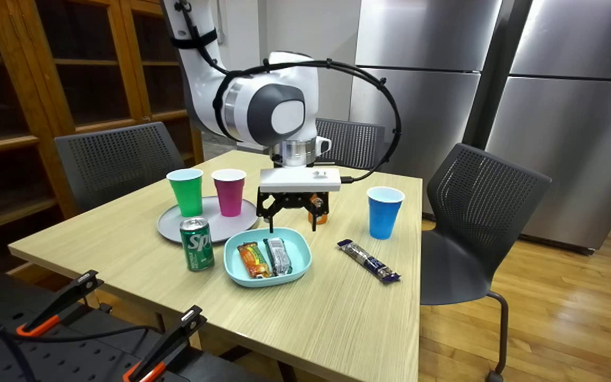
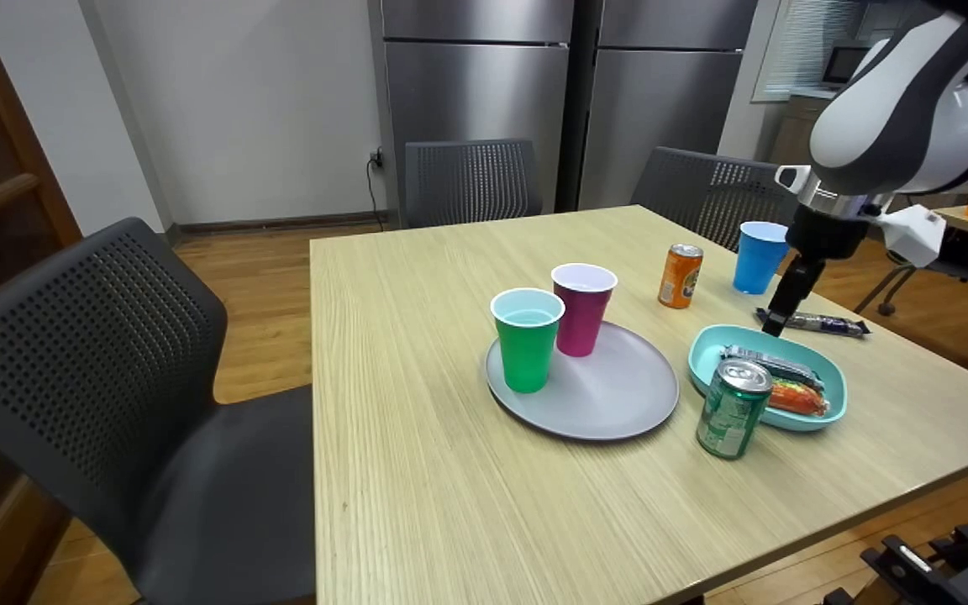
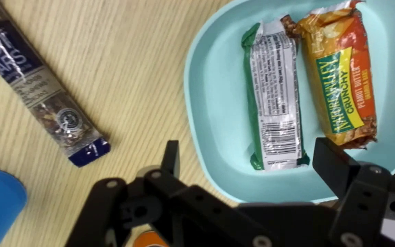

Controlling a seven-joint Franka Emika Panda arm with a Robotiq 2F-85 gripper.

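The silver bar [image 1: 278, 255] and orange bar [image 1: 254, 260] lie side by side in the bowl [image 1: 301, 259]. From it, in an exterior view, the claw [image 1: 292, 229] hangs spread wide at one o'clock; on the table [image 1: 337, 313], the can [image 1: 198, 246] stands at nine, the nut bar [image 1: 367, 260] at three.

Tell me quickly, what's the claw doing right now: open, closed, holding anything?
Claw: open, fingers spread apart, holding nothing, close to the turquoise tray.
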